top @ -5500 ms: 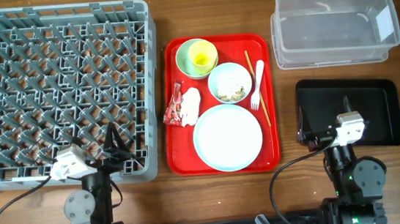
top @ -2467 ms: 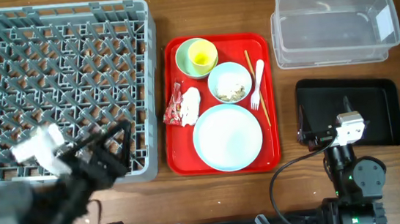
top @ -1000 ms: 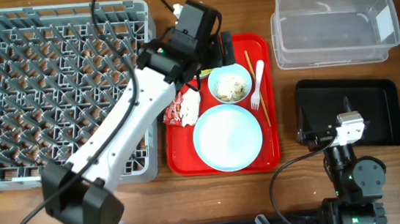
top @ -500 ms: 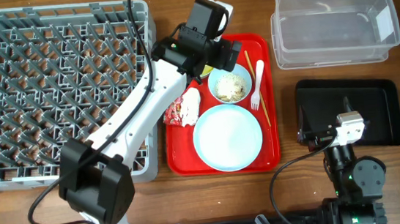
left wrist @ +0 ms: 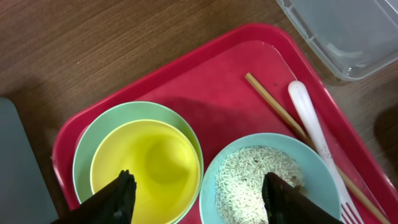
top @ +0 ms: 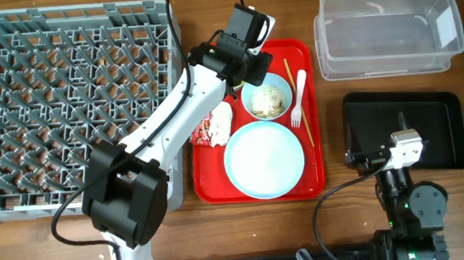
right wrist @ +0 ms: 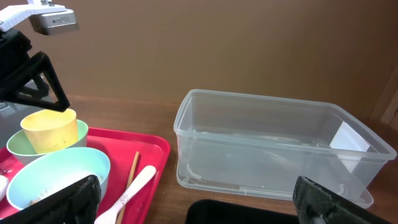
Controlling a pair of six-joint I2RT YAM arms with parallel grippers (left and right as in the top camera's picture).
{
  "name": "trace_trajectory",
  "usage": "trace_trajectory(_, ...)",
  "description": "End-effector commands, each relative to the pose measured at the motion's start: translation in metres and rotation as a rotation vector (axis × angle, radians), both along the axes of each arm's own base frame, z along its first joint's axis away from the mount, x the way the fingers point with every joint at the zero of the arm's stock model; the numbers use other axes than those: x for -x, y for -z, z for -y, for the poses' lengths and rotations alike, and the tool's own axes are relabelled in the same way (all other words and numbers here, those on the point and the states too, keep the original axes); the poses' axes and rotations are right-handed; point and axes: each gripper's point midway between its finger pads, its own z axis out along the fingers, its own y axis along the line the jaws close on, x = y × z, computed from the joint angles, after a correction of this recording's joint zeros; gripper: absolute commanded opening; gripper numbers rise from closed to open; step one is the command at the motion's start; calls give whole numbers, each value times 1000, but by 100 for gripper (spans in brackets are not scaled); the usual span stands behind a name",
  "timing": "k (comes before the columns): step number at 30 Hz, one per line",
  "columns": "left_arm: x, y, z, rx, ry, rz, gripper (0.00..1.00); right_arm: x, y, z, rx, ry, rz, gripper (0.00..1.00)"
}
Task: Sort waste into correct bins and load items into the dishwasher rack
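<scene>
**Left arm over the cup, nothing sorted yet**

The left gripper [left wrist: 200, 199] has its two black fingers [left wrist: 118, 199] standing apart. One is over the near side of the small yellow cup [left wrist: 146, 165], the other over the small pale bowl [left wrist: 311, 168] just beside it. They have hold of nothing that the views show. The cup sits nested in the pale green bowl [left wrist: 84, 155], and the pale bowl carries the rice-like scraps [left wrist: 252, 180]. Beyond these lie the thin wooden chopsticks [left wrist: 273, 102] and the white plastic fork [left wrist: 311, 124], all on the red serving tray [left wrist: 205, 81].

The right gripper [right wrist: 202, 200] is spread wide and empty, parked above the shallow black rectangular tray [top: 436, 119].

By my judgement the task is at its very start. The grey pegged plastic rack [top: 67, 103] holds no dishes. The clear plastic rectangular tub [top: 376, 35] and the black tray hold no waste. Every item and scrap is on the red tray, and the cup looks the likely first pick.

Only the overhead view clearly shows the round pale plate [top: 265, 159], the red-and-white crumpled wrapper [top: 202, 131], the white crumpled tissue [top: 221, 122] and the rack. There, though, the arm covers the cup and the green bowl. The left wrist view shows the nesting and the separate grains. The right wrist view, side on, shows the cup rising above the green bowl's rim.
</scene>
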Motion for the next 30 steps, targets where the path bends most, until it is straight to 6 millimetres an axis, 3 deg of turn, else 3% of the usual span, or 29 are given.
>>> trace_trajectory(1,-3,15,1,-26,-1,-15,61,0,0,1,8,6,3,100)
trace_trajectory(4,-2,30,1,-46,-1,-43,60,0,0,1,8,6,3,100)
trace_trajectory(6,0,35,-1,-56,-1,-56,51,0,0,1,7,6,3,100)
trace_trajectory(9,0,14,0,-22,-20,-32,47,0,0,1,7,6,3,100)
trace_trajectory(11,0,-12,-1,42,-70,-4,48,0,0,1,8,6,3,100)
trace_trajectory(14,7,-76,-5,150,-110,82,52,0,0,1,8,7,3,100)
trace_trajectory(17,20,-131,-19,211,-113,162,60,0,0,1,8,6,3,99)
trace_trajectory(18,26,-145,-24,225,-115,180,66,0,0,1,7,6,3,100)
trace_trajectory(19,33,-165,-40,246,-166,200,79,0,0,1,7,6,3,100)
trace_trajectory(22,44,-191,-100,292,-445,210,90,0,0,1,7,6,3,100)
trace_trajectory(23,50,-196,-126,310,-542,201,100,0,0,1,7,6,3,100)
trace_trajectory(26,66,-200,-187,325,-736,161,100,0,0,1,7,6,3,100)
trace_trajectory(27,74,-198,-216,299,-806,146,100,0,0,1,8,6,3,100)
trace_trajectory(30,91,-192,-273,288,-998,107,100,0,0,1,7,6,3,100)
